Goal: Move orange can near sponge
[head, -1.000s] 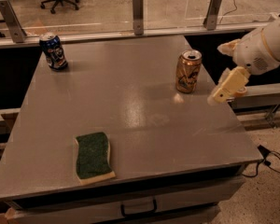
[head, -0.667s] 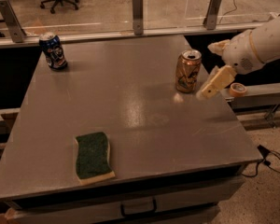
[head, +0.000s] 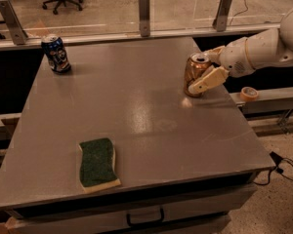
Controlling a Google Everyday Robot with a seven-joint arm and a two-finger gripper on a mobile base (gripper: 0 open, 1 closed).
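Grey table (head: 136, 121), claw (head: 201, 72) partly masking orange can (head: 191, 67)

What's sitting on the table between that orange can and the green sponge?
Nothing: in the camera view only bare grey table runs from the orange can to the sponge. The tool is at the can.

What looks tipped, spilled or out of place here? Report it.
Nothing stands out. The shiny orange drink can stands upright with the robot's hand at it; the dark blue can is upright, and the green-topped sponge lies flat.
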